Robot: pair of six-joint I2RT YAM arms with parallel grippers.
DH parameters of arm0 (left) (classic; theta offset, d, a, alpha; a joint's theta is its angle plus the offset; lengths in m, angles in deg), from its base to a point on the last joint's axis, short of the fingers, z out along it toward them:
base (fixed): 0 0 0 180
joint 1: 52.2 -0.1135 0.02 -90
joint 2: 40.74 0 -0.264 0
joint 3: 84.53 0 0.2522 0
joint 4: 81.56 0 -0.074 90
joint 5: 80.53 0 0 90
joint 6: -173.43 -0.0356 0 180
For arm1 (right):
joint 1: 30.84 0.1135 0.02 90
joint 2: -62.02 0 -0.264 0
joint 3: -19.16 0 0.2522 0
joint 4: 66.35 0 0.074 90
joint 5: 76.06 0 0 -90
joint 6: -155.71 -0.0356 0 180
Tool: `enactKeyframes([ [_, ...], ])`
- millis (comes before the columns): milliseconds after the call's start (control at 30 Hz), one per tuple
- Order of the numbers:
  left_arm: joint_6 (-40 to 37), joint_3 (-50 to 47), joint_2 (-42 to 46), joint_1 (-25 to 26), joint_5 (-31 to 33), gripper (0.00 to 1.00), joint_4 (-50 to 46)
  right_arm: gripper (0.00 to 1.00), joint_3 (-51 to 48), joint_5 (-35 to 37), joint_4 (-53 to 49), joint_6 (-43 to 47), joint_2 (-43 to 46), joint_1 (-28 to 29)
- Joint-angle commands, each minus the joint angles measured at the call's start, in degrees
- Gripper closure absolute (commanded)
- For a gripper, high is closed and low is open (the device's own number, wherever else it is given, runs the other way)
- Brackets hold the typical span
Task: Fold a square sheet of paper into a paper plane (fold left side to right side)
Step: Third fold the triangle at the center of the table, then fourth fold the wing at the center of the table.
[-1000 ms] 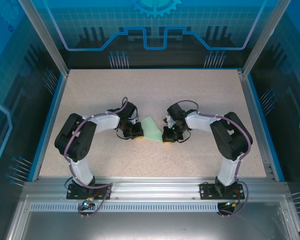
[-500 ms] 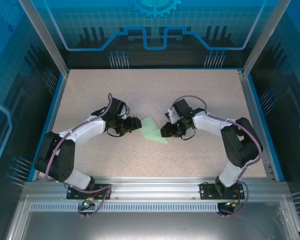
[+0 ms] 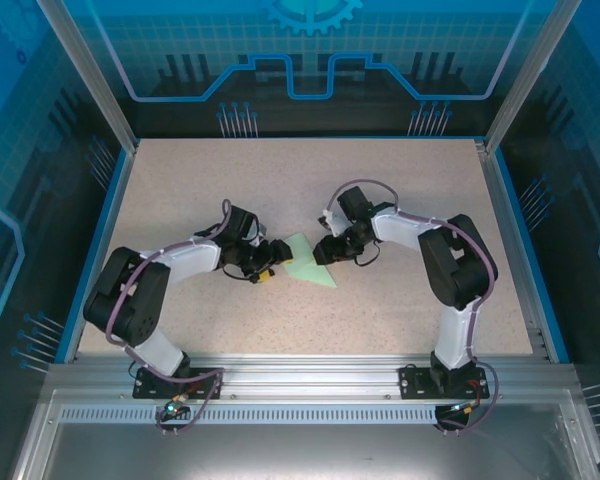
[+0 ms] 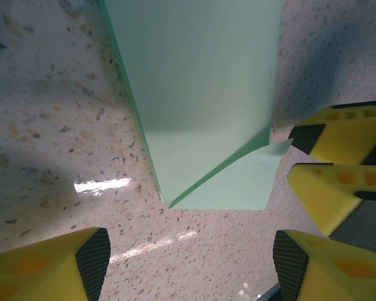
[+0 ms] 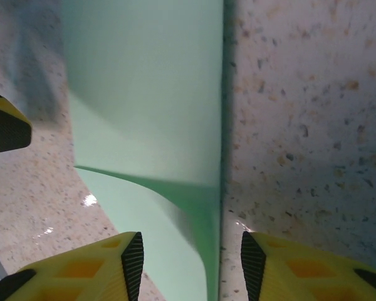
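The left fingers (image 4: 50,266) stand wide apart and hold nothing. Between the arms the paper plane (image 3: 307,262) lies folded on the tabletop (image 3: 400,190), one flap a little lifted. The right fingers (image 5: 81,266) are apart too, empty. The folding seems nearly finished; perhaps only pressing is left.

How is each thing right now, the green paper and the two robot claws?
sheet of paper: folded over, lying on the table, top layer lifting at one corner.
left gripper: open, holding nothing, just off the paper's end.
right gripper: open, jaws apart either side of the paper's straight edge, not pinching it.
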Motion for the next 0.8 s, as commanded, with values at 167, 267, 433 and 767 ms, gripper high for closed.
enactKeyframes([
  [167, 2.2, 2.8, -4.2, 2.0, -2.6, 0.27, 2.5, 0.65, 2.2, 2.2, -1.9, 0.5, -2.0, -0.4],
  [267, 2.3, 3.4, -5.0, 2.3, -2.6, 0.27, 2.4, 0.69, 2.2, 2.7, -2.2, 0.6, -2.2, -0.4],
  [433, 2.5, 4.2, -5.6, 2.6, -2.7, 0.29, 2.5, 0.76, 2.3, 3.2, -2.3, 0.5, -2.8, -0.5],
  [767, 2.5, 5.9, -7.2, 3.4, -2.7, 0.38, 2.3, 0.80, 2.1, 3.9, -2.6, 0.5, -2.8, -0.6],
])
